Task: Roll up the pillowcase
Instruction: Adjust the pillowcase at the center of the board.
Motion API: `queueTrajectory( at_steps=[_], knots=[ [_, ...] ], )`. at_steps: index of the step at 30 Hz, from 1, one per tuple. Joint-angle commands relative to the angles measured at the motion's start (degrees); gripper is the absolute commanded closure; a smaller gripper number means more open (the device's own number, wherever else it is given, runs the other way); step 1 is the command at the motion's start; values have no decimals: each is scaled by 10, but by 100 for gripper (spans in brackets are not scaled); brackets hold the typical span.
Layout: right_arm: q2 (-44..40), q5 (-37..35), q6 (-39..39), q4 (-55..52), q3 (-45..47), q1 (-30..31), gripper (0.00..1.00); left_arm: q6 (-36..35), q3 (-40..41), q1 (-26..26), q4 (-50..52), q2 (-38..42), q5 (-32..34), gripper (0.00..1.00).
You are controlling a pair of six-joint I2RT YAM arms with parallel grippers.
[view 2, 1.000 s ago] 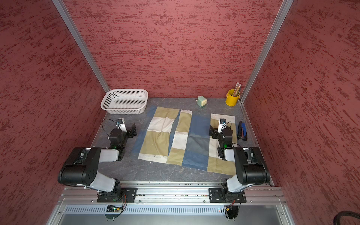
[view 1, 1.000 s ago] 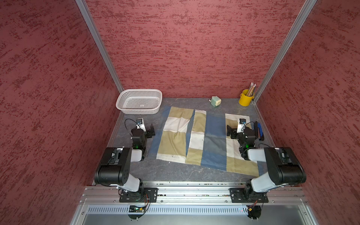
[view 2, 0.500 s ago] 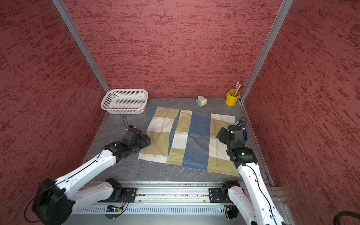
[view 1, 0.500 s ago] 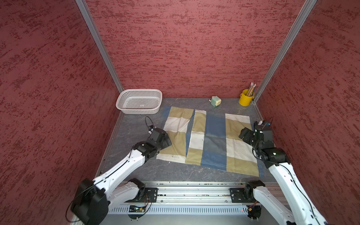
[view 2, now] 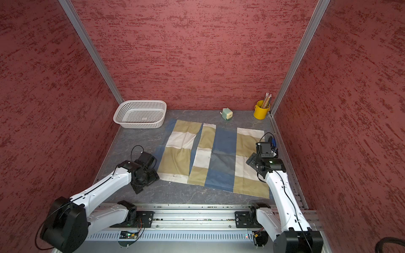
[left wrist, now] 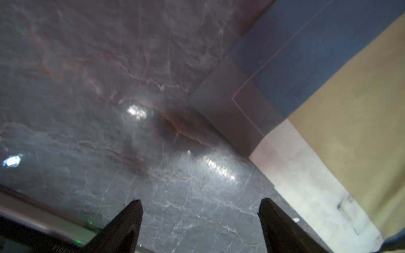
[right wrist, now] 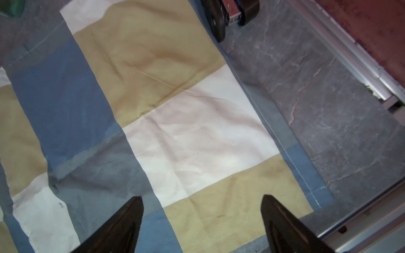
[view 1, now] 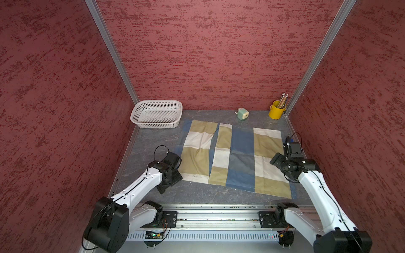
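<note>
The pillowcase (view 1: 234, 157) (view 2: 214, 157) lies flat on the grey table, a patchwork of blue, tan and off-white blocks with one lengthwise fold left of its middle. My left gripper (view 1: 172, 181) (view 2: 145, 180) hovers beside its front left corner. In the left wrist view the gripper (left wrist: 200, 202) is open over bare table, with the pillowcase (left wrist: 328, 142) corner just off to one side. My right gripper (view 1: 282, 169) (view 2: 255, 169) hangs over the right edge. The right wrist view shows this gripper (right wrist: 201, 198) open above a tan block of the pillowcase (right wrist: 186, 131), holding nothing.
A white basket (view 1: 156, 114) stands at the back left, near the cloth's far corner. A small green sharpener (view 1: 242, 114) and a yellow cup of pencils (view 1: 277, 109) sit along the back wall. A blue object (view 1: 287, 139) lies by the right wall. Red walls enclose three sides.
Both arms unfolded from their resting pose and reached out. The left gripper came down by the pillowcase's front left corner, the right one over its right edge.
</note>
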State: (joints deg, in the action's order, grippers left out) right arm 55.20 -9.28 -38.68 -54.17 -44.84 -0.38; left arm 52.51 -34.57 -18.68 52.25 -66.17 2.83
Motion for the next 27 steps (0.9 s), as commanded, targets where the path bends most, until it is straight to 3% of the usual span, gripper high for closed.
queueTrajectory(
  at_steps=[1,5,11,16,19,27],
  knots=[
    [-21,10,-34,-11,18,-2,12,-62,-20,17,-62,-32,-6,12],
    [-47,-4,-55,-36,24,0,11,-86,-21,32,-121,-74,-37,15],
    [-51,-11,-82,-62,32,9,10,-98,-27,24,-135,-112,-19,35],
    [-48,-4,-112,-85,32,35,11,-107,-30,29,-134,-92,-7,75],
    [-34,-7,-140,-118,34,81,11,-114,-41,33,-132,-90,11,97],
    [-32,4,-197,-184,70,165,13,-121,-42,74,-163,-56,25,100]
  ],
)
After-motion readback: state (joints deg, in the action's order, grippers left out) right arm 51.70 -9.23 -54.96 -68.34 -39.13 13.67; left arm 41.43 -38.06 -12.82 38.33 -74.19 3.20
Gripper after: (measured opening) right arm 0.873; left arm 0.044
